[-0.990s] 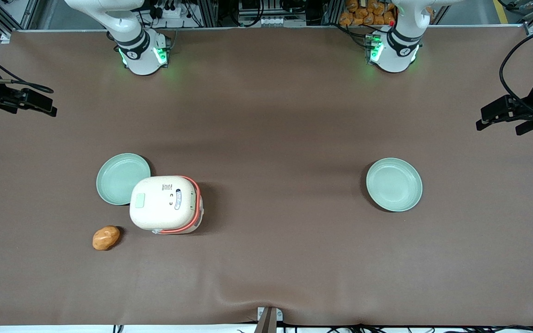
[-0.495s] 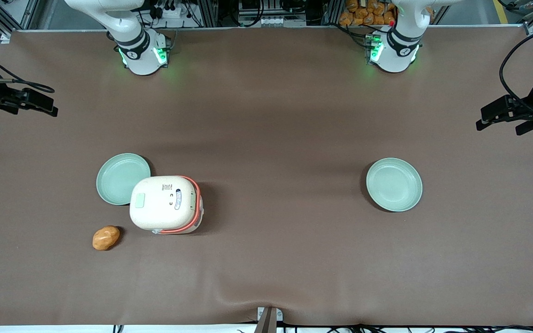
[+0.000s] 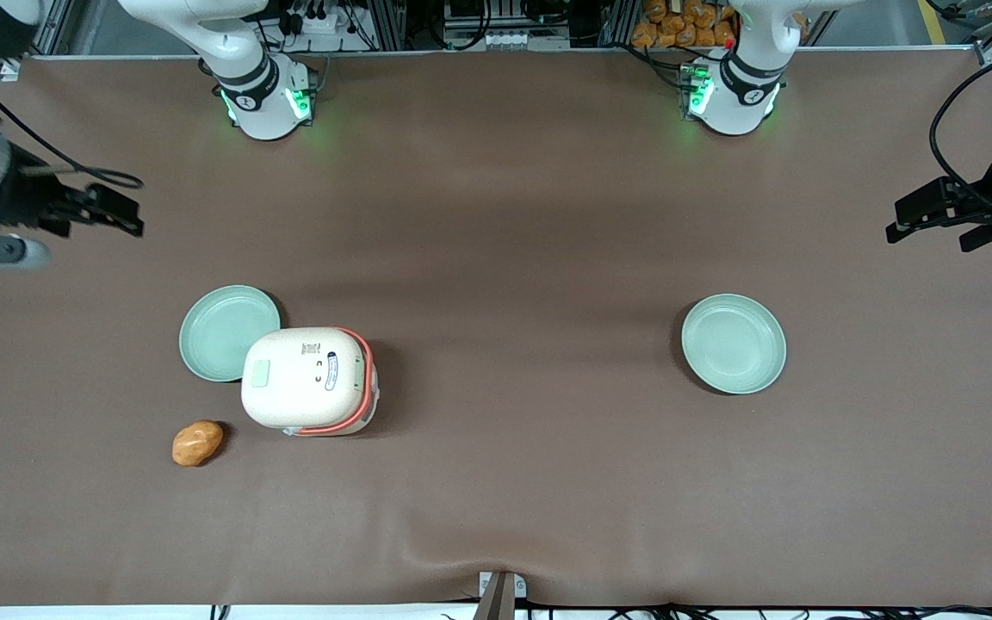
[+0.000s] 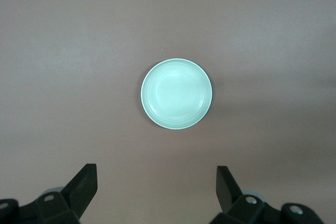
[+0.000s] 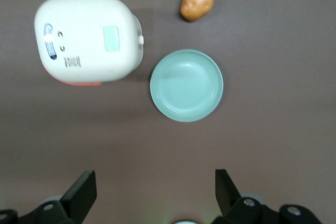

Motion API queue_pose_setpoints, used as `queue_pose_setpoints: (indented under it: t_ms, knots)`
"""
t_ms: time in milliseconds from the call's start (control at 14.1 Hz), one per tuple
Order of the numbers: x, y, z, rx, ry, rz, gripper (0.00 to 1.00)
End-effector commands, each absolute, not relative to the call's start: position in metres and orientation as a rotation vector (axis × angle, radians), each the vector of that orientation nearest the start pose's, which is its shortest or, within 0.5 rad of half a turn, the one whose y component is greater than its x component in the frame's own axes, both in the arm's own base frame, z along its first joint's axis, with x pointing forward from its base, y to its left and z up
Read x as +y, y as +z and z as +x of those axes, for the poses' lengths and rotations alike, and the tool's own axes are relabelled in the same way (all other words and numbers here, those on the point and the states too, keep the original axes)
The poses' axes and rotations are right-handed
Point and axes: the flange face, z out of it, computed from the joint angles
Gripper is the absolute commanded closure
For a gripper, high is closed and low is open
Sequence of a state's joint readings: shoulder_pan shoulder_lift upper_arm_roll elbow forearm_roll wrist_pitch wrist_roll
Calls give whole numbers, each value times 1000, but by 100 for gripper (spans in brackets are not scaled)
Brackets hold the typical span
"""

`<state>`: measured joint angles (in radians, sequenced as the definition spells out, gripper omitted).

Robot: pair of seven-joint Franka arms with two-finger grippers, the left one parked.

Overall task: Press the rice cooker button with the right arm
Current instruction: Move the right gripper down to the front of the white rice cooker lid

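Observation:
The cream rice cooker [image 3: 308, 380] with its salmon-red band stands on the brown table, lid shut, with a pale green square and small printed labels on top. It also shows in the right wrist view [image 5: 86, 38]. My right gripper [image 3: 121, 217] hangs high over the working arm's end of the table, farther from the front camera than the cooker and well apart from it. In the right wrist view the gripper [image 5: 156, 192] is open and empty, its fingers [image 5: 81, 192] wide apart over bare table.
A pale green plate [image 3: 227, 331] lies just apart from the cooker's edge, also in the right wrist view [image 5: 186, 85]. A potato [image 3: 197, 443] lies nearer the front camera beside the cooker. A second green plate [image 3: 734, 344] lies toward the parked arm's end.
My right gripper has moved in from the table's end toward the middle and a little nearer the front camera. The cooker, plates and potato have not moved.

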<state>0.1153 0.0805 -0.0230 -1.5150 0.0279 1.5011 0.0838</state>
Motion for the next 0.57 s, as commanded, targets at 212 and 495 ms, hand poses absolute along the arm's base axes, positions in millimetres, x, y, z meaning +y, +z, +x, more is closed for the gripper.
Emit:
queue_pose_setpoints:
  t_ms: [212,495]
  knots:
    - [103,542,614,-102,52,-3108,49]
    - [118,487,640,-111,61,-3112,79]
